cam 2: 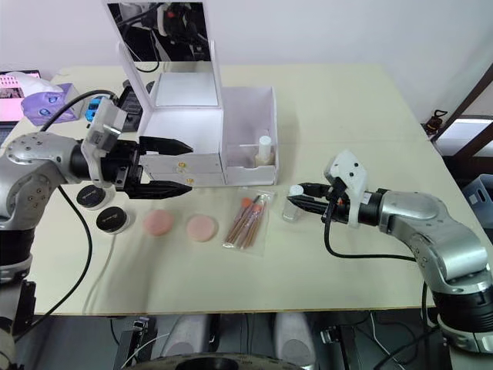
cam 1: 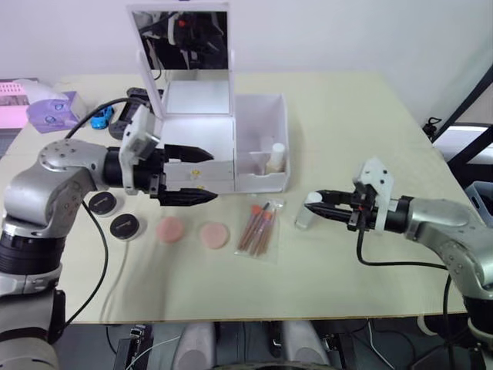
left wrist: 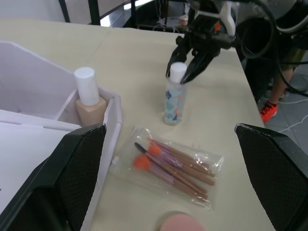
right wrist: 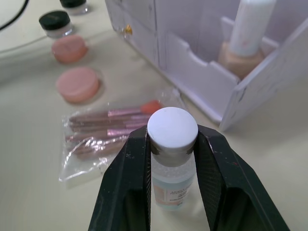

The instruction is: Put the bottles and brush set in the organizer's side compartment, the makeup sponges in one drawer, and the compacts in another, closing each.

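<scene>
The white organizer stands mid-table with its mirror up and both drawers shut. A beige bottle stands in its side compartment. My left gripper hovers open just in front of the drawers, holding nothing. The clear bottle stands upright on the table to the right of the brush set, and my right gripper is shut on its white cap. Two pink makeup sponges lie in front of the organizer. Two black compacts sit to their left.
A purple-and-white box and a small blue toy car sit at the far left. A black cable trails from my left arm across the table near the compacts. The table's right half and front strip are bare.
</scene>
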Controlling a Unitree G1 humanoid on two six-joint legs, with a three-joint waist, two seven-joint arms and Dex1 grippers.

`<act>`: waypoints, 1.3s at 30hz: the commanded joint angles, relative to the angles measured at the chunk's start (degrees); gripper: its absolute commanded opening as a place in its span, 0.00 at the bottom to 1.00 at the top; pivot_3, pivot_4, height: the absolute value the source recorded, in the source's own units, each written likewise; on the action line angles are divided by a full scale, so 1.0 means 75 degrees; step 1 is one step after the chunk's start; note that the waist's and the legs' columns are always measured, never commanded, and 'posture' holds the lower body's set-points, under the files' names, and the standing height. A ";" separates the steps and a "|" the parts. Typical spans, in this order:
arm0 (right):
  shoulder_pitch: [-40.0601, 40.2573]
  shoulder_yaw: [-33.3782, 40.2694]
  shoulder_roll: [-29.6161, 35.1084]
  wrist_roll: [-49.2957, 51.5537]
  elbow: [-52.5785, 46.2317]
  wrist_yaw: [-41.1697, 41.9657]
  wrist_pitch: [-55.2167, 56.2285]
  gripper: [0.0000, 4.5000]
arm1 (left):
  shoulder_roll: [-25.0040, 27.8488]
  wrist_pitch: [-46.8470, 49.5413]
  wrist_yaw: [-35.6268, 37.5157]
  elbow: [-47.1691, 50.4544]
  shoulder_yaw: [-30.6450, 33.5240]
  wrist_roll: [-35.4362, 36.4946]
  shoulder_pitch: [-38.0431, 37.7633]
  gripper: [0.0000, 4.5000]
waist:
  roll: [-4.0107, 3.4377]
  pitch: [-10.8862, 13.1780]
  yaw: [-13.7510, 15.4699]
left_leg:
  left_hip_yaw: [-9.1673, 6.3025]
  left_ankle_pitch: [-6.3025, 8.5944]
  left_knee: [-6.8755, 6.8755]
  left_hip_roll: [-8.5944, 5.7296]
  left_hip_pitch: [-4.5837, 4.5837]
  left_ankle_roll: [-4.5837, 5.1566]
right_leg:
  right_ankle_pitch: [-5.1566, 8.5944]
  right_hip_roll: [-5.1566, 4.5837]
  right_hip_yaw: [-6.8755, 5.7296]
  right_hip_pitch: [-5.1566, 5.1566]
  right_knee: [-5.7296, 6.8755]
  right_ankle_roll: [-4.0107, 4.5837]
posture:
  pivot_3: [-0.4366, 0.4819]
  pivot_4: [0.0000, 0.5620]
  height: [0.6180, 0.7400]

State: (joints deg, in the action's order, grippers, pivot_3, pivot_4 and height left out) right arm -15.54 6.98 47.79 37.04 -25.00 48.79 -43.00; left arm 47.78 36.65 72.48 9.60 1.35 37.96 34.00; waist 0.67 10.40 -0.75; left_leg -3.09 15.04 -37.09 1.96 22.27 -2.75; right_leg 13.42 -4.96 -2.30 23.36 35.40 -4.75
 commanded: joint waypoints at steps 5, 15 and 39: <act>-0.2252 -0.0028 -0.0213 0.0859 0.0040 -0.0044 -0.0547 0.26 | 0.0244 -0.0355 -0.0231 0.0110 0.0730 -0.0080 -0.0657 1.00 | -0.0001 0.0001 -0.0004 | -0.0007 0.0000 0.0006 0.0002 -0.0001 0.0000 | 0.0000 0.0006 0.0000 0.0006 0.0003 0.0002 | 0.48 0.27 0.99; -0.4579 -0.1802 -0.1183 -0.0890 0.2421 0.0530 0.0726 0.26 | 0.0223 -0.0272 -0.0904 0.0745 0.1414 0.0148 -0.1764 1.00 | 0.0000 0.0001 0.0016 | -0.0007 0.0000 0.0005 0.0000 0.0007 0.0000 | -0.0001 0.0006 0.0004 0.0007 0.0000 0.0002 | 0.48 0.27 0.99; -0.5049 -0.2466 -0.2687 -0.2969 0.4916 0.0856 0.2259 0.33 | 0.0261 -0.0284 -0.1475 0.1230 0.1782 0.0301 -0.2421 1.00 | -0.0004 0.0003 -0.0007 | -0.0007 0.0000 0.0011 0.0004 0.0007 -0.0001 | -0.0014 0.0022 0.0015 0.0017 0.0007 -0.0018 | 0.48 0.27 0.99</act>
State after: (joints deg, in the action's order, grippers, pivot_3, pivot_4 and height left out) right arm -51.83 -12.96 27.87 14.64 13.46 55.01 -26.91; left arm 48.96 34.84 61.32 18.14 14.20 39.55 14.77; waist 0.65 10.42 -0.80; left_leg -3.14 15.03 -37.01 1.99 22.33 -2.75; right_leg 13.31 -4.79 -2.18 23.49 35.45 -4.88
